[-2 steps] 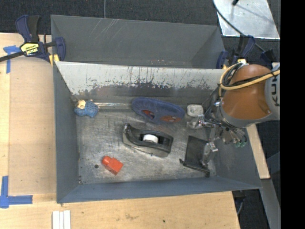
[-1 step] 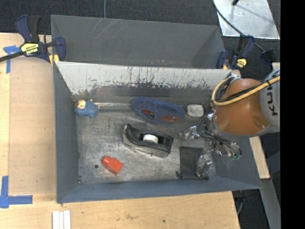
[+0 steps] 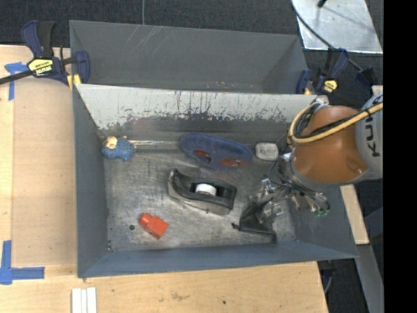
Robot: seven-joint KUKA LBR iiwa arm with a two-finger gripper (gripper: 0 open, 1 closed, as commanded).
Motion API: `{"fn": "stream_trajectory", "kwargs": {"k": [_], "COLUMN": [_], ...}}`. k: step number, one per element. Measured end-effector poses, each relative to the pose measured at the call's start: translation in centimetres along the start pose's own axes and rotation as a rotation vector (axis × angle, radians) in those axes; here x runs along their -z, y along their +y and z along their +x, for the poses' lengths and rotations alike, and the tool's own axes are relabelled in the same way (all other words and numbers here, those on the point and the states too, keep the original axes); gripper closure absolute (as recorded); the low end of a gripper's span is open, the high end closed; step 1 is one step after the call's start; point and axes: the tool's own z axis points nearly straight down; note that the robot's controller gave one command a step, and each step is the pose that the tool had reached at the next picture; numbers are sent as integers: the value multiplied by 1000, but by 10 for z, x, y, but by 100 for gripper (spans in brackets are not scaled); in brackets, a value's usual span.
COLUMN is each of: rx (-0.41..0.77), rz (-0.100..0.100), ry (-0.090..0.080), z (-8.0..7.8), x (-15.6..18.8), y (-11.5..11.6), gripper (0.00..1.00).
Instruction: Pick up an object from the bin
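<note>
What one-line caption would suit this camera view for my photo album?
Robot gripper low in the grey bin's near right corner, over a black angular piece, near a tape dispenser.

The grey bin (image 3: 130,194) is carrying loose things on its floor: a tape dispenser (image 3: 201,191) is lying mid-floor, a blue oval (image 3: 215,149) behind it, a blue-yellow toy (image 3: 117,149) far left, a red block (image 3: 154,225) front left, a pale lump (image 3: 266,151) and a black wedge (image 3: 257,223) on the right.
</note>
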Motion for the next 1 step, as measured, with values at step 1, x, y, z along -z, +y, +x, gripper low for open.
{"fn": "stream_trajectory", "kwargs": {"k": [1], "rx": [251], "rz": [-5], "ry": [11], "z": [-13], "x": [200], "y": [9], "gripper": [100]}}
